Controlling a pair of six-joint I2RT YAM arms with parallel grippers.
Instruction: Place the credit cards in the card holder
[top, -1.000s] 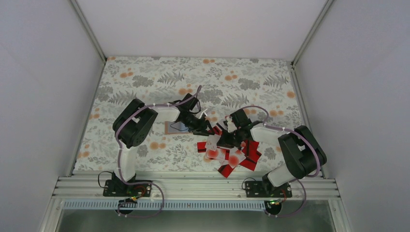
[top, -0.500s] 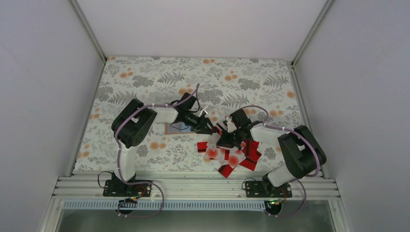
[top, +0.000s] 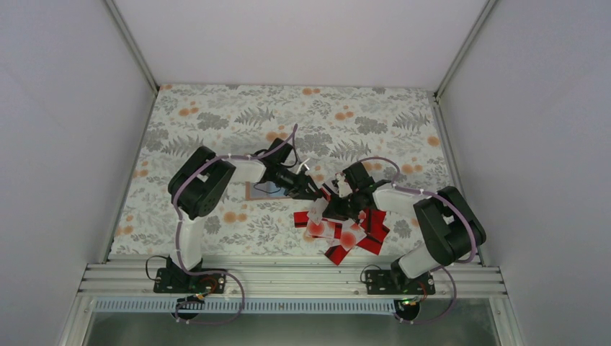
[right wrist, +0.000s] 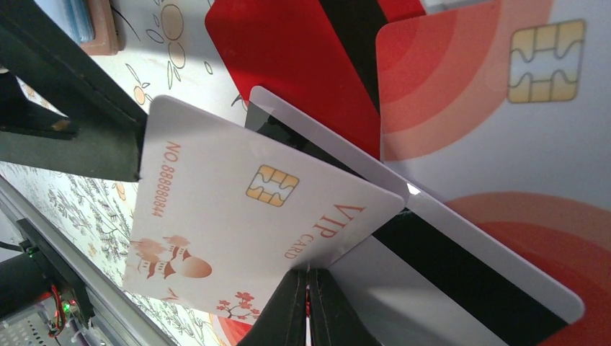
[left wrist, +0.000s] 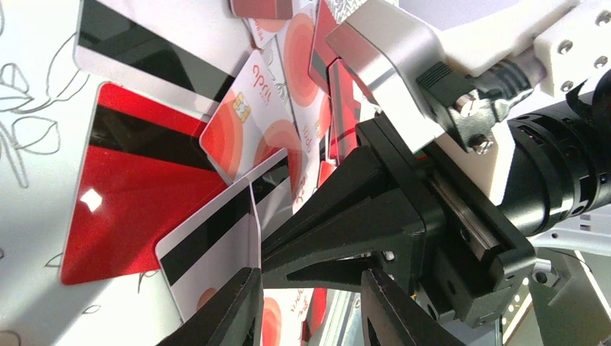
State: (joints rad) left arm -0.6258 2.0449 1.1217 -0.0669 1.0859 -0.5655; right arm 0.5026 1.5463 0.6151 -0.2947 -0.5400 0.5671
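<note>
Pinching a thin white rectangular VIP card (right wrist: 238,209) edgewise between right fingers (right wrist: 287,321) — left fingers (left wrist: 230,313) apart, just beside it.

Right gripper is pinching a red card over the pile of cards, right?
No, the card is not red. The right gripper is pinching a white VIP card over the pile of cards; the right wrist view shows it.

Right pincer (right wrist: 308,311) grips a card (right wrist: 252,216); left pincer (left wrist: 310,314) parted.
</note>
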